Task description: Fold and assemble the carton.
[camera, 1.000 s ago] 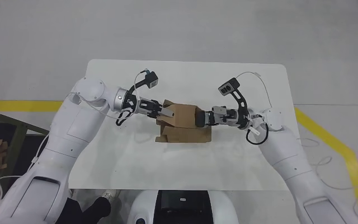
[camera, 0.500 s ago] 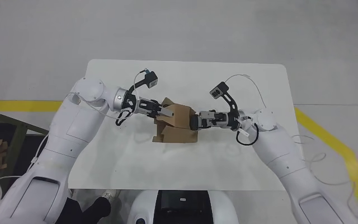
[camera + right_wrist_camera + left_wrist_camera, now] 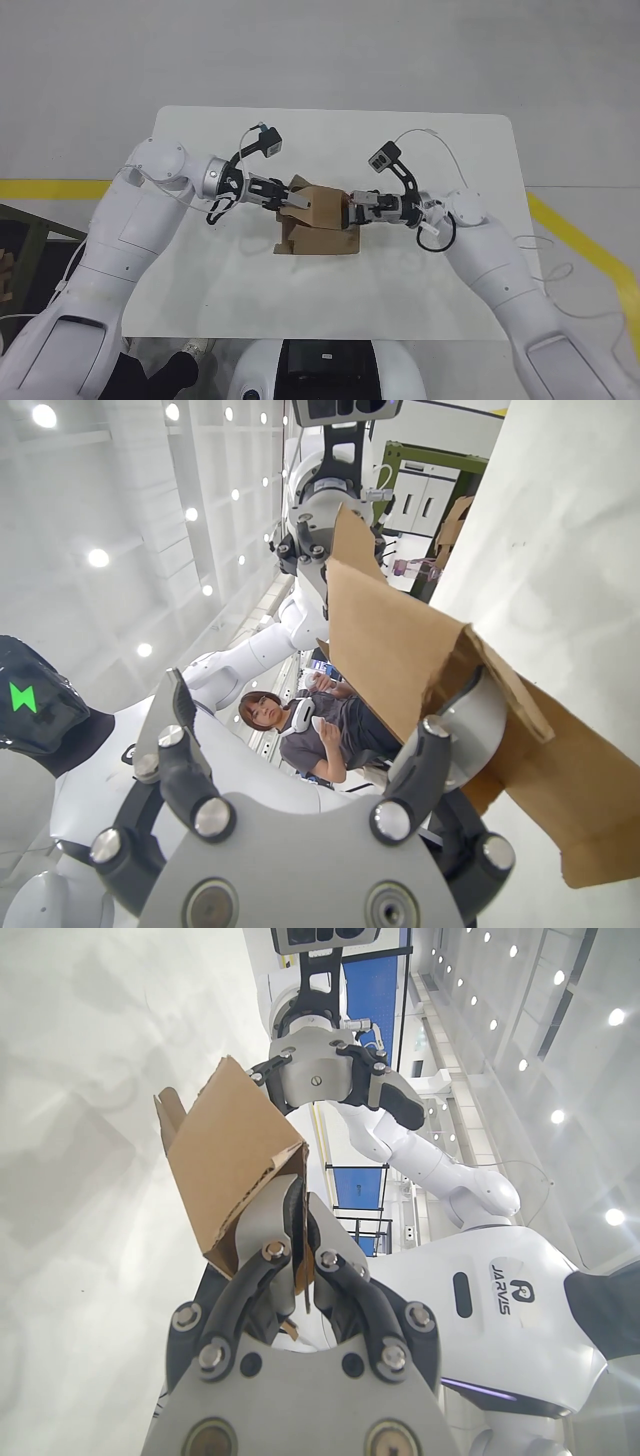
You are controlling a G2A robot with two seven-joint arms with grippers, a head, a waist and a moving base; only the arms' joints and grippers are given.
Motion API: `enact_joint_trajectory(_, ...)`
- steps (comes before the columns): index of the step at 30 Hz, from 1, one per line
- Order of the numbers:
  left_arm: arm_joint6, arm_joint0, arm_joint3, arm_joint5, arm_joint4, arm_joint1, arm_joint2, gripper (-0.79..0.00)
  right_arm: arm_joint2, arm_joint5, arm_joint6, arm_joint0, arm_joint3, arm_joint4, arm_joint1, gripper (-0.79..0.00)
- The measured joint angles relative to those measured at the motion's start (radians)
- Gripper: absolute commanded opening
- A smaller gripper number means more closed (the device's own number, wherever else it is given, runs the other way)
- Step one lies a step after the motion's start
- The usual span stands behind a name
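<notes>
In the left pincer (image 3: 300, 1210), carton (image 3: 232, 1153).

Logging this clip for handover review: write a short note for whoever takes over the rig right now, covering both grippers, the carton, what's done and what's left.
Left gripper: jaws shut on a flap at its end of the carton.
Right gripper: jaws open, one tucked under a cardboard fold at the other end, the other clear of it.
Carton: over the middle of the table, between the two grippers, partly opened, flaps loose.
Done: carton taken at one end and partly opened.
Left: square it up, fold the flaps in, close it.
</notes>
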Motion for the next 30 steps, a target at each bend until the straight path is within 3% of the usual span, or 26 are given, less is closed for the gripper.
enact_joint_trajectory(8, 0.001, -0.003, 0.002, -0.001, 0.001, 0.0, 0.002, -0.785, -0.011, 0.04, 0.04, 0.003, 0.03, 0.077, -0.023, 0.0)
enact_joint_trajectory(17, 0.002, -0.004, -0.002, 0.003, 0.004, 0.0, 0.004, -0.785, 0.063, 0.077, 0.077, -0.013, 0.014, 0.143, -0.02, 0.0)
enact_joint_trajectory(27, 0.002, -0.005, -0.003, 0.005, 0.002, 0.0, 0.007, -0.785, 0.116, 0.033, 0.033, -0.035, -0.054, -0.013, -0.005, 0.0)
enact_joint_trajectory(28, 0.002, -0.005, -0.003, 0.005, 0.002, 0.0, 0.007, -0.785, 0.115, 0.026, 0.026, -0.036, -0.059, -0.027, -0.005, -0.012)
enact_joint_trajectory(30, 0.002, -0.004, -0.001, 0.005, 0.002, 0.0, 0.008, -0.785, 0.116, 0.01, 0.01, -0.04, -0.073, -0.052, -0.004, -0.163)
